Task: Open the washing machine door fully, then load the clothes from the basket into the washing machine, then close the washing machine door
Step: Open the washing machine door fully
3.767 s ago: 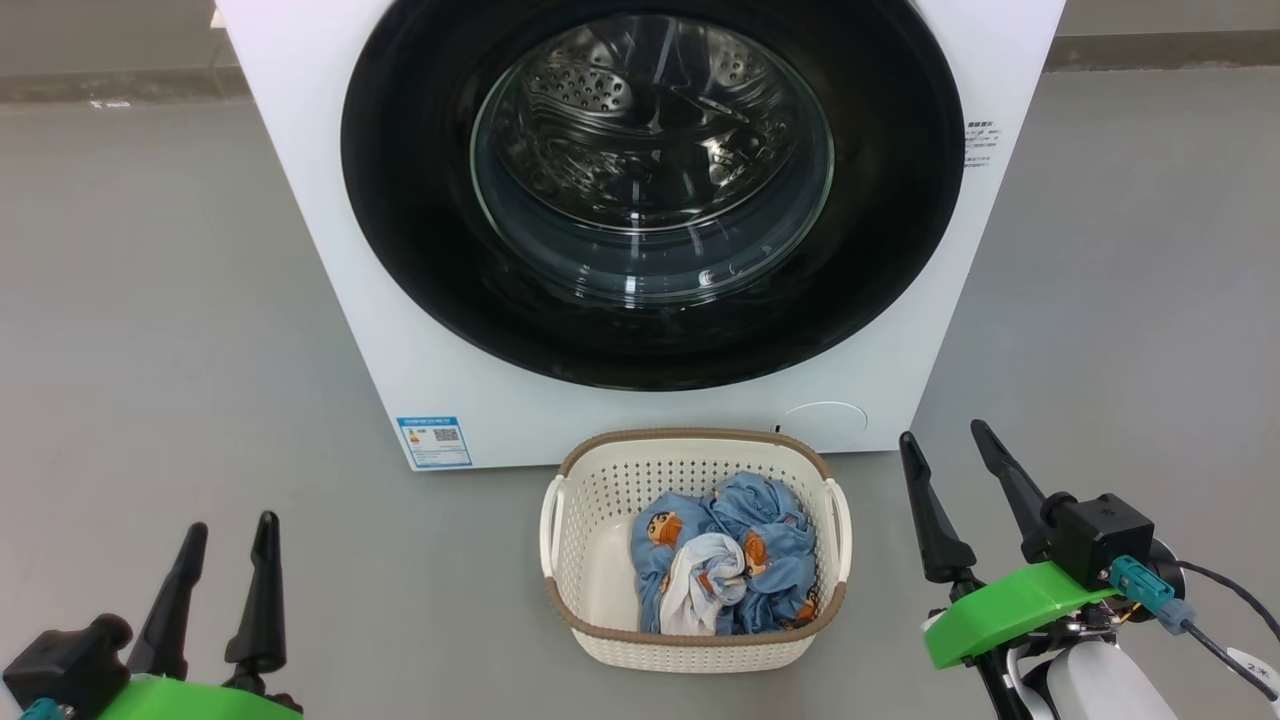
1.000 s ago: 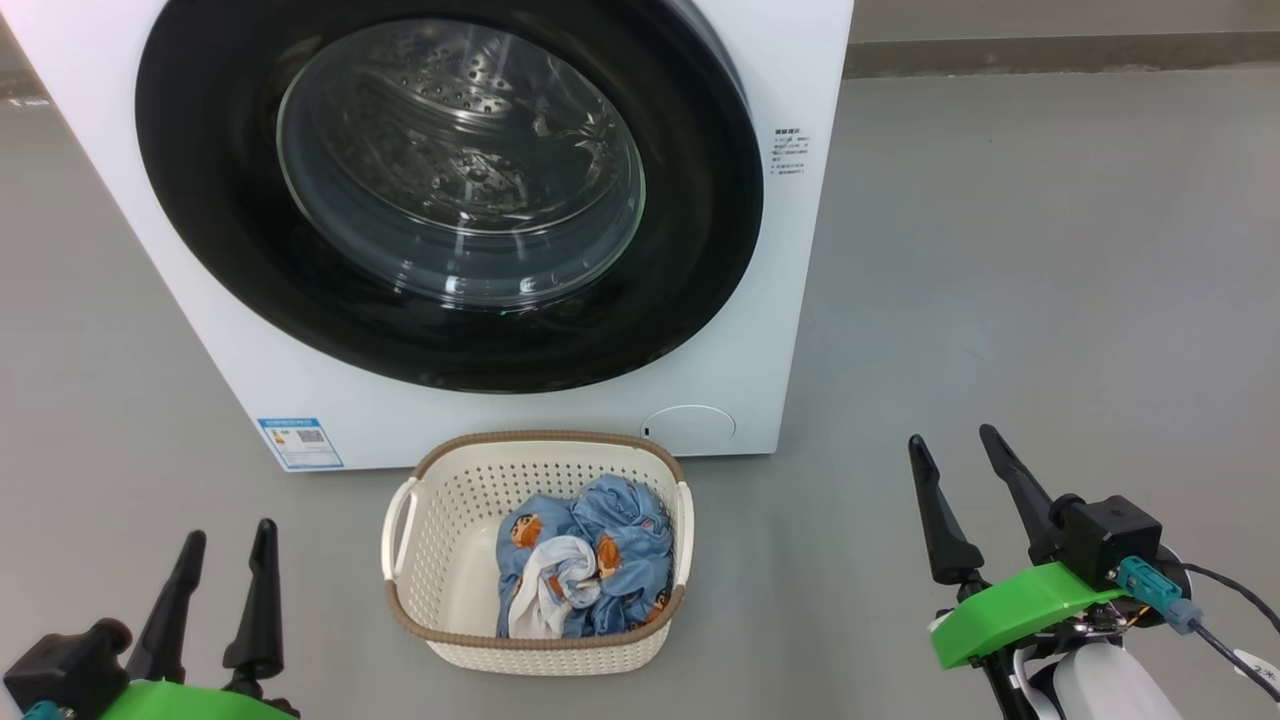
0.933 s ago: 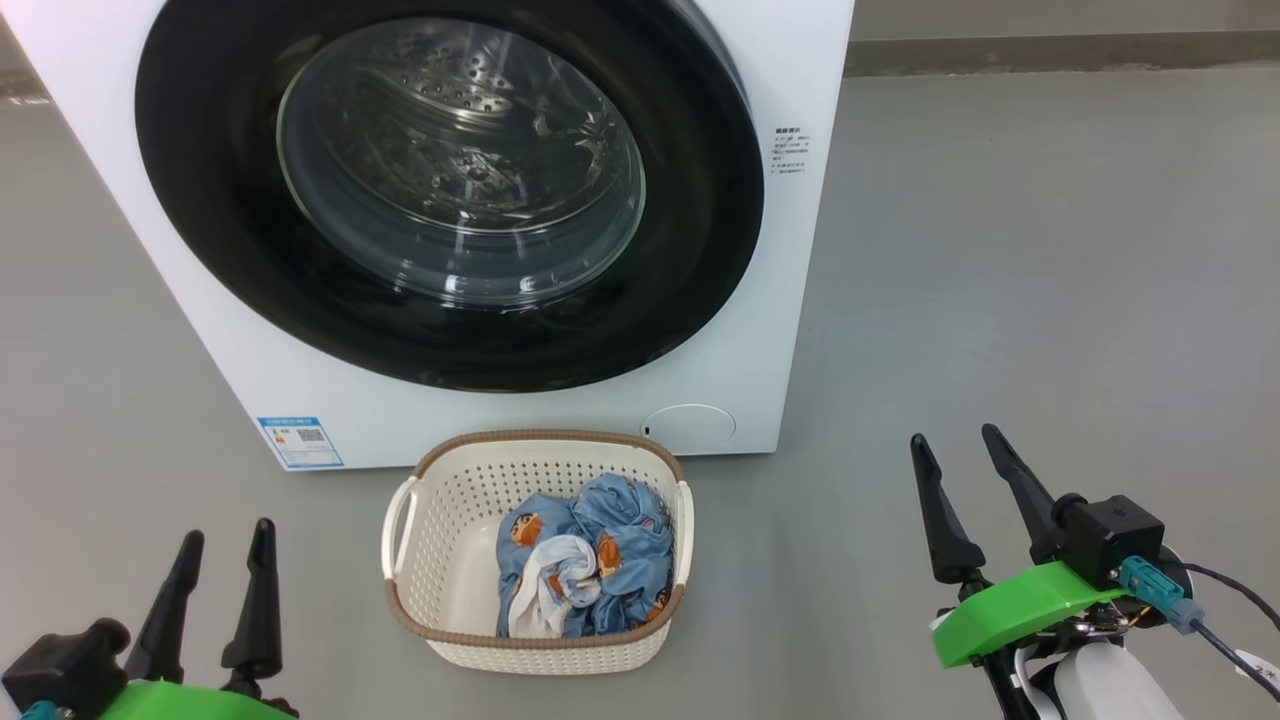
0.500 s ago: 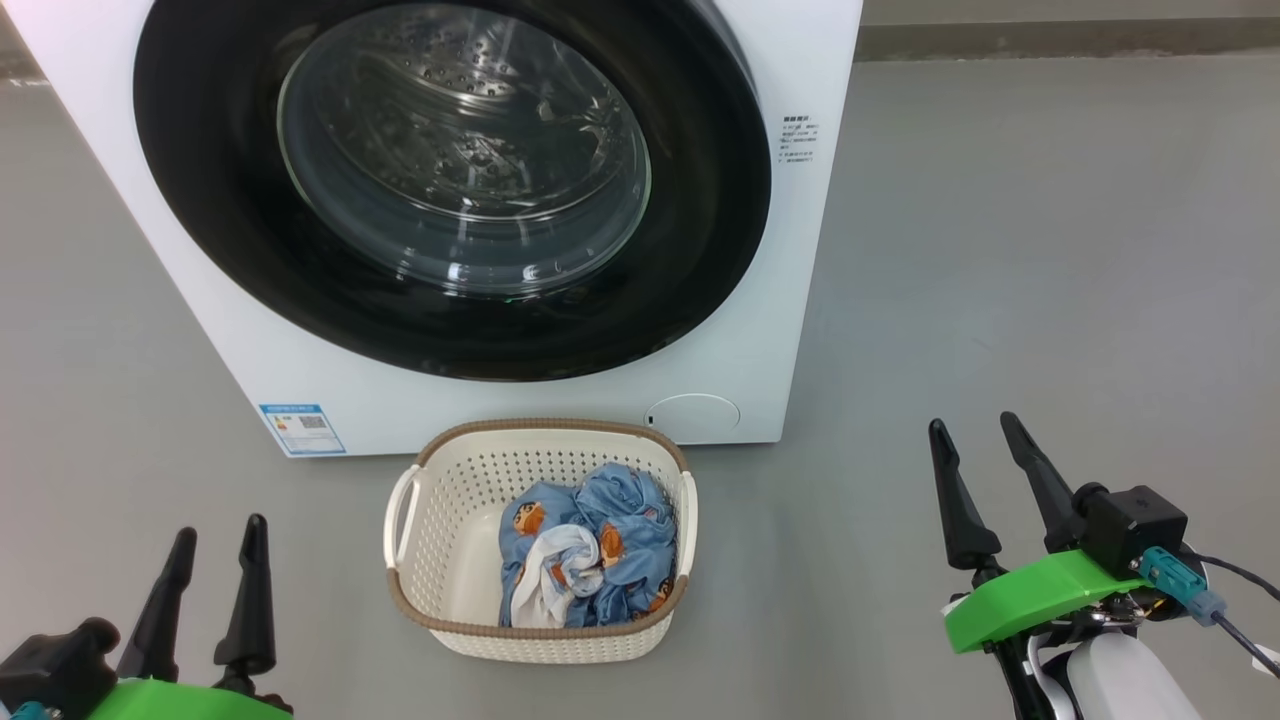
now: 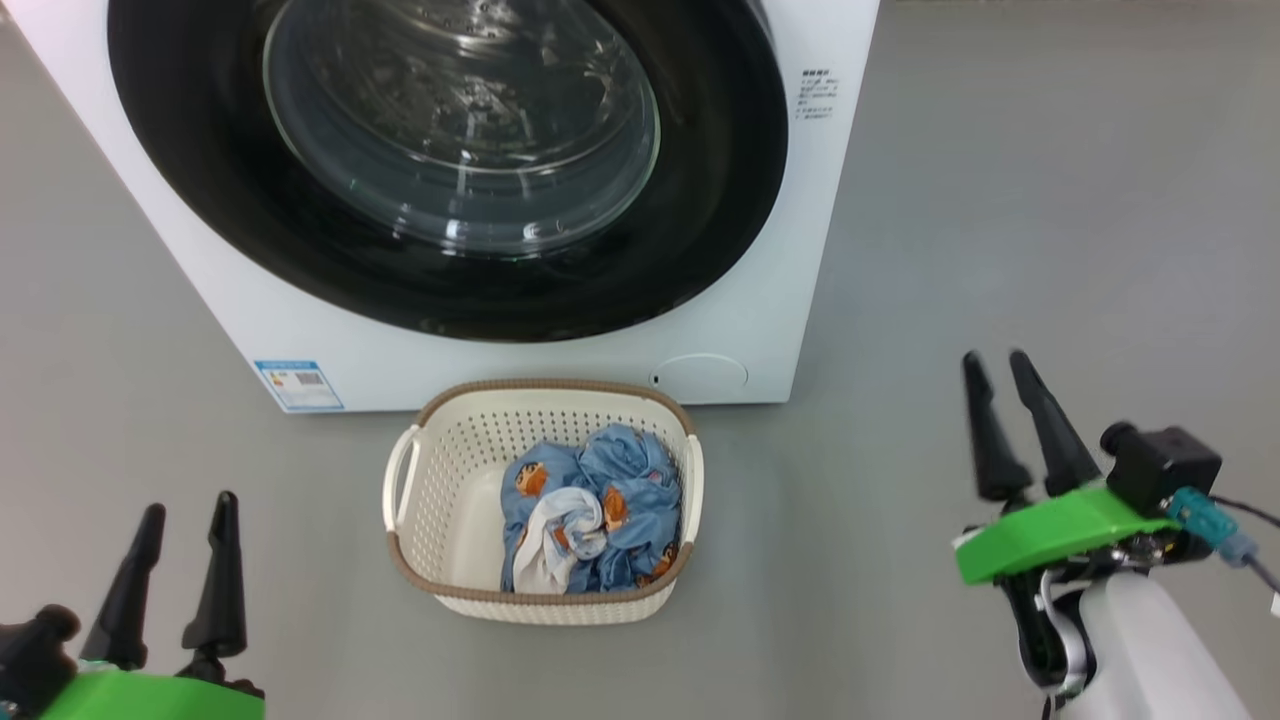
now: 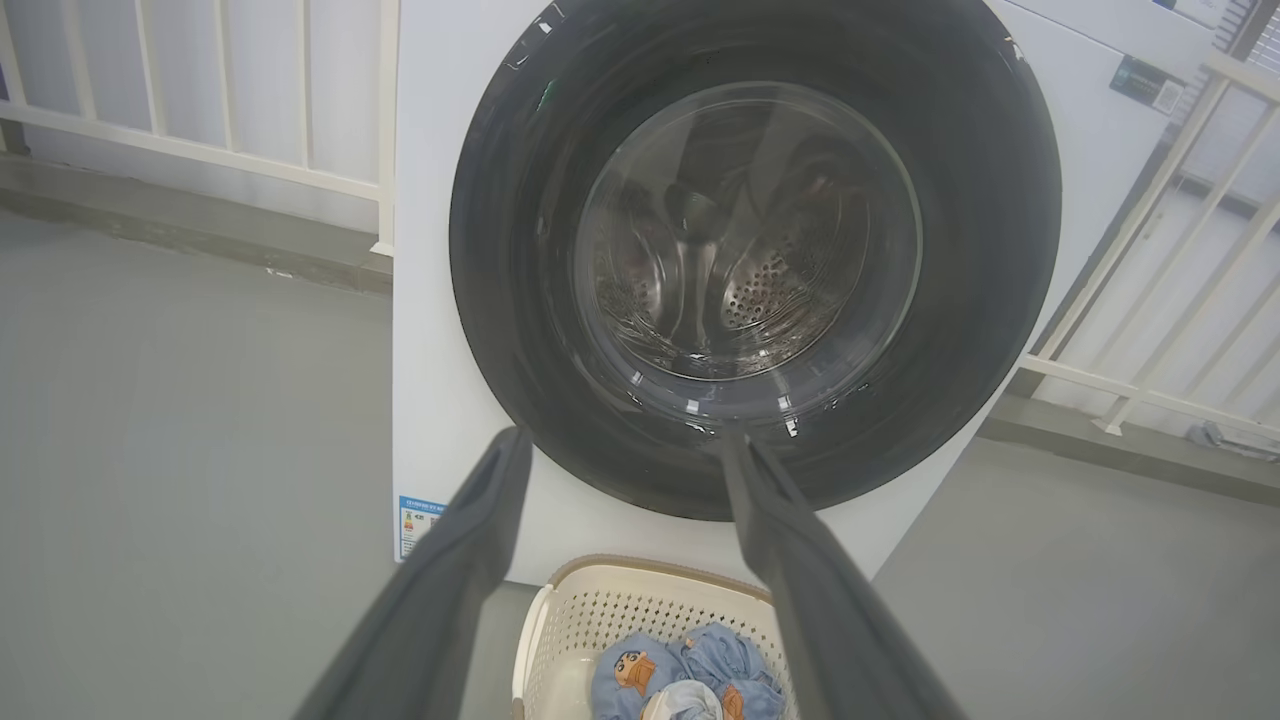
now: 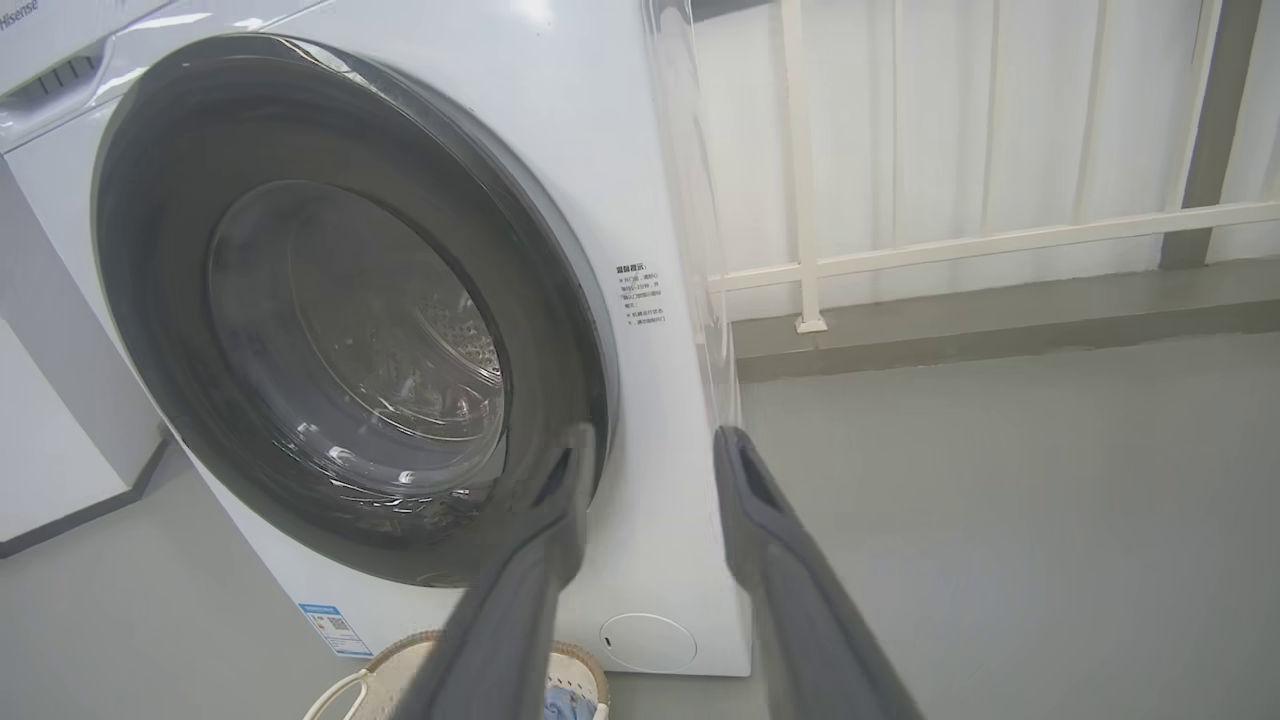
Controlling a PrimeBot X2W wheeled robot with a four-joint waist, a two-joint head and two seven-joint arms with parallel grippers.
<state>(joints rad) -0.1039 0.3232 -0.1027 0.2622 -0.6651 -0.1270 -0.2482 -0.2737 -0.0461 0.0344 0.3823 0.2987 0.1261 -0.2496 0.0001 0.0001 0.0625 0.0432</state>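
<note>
Since half a second ago the right end effector has drawn its two fingers nearer each other, with a gap left between them and nothing pinched, and the head camera has tipped downward so the whole scene sits differently in its view. Well to the left of the basket and nearer the robot, the left end effector hangs over the grey floor with fingers spread wide, holding nothing. Behind the basket's left corner, a blue sticker marks the low front of the machine, which stands just behind the basket. Its door lies shut, flat against the front, above and behind the basket. Inside the basket, toward its right side, the clothes lie bundled, blue with orange figures, a white piece tucked at their left. Behind the basket's right corner sits a round white flap. Well to the right of the basket, the right end effector stands over the floor, apart from everything.
</note>
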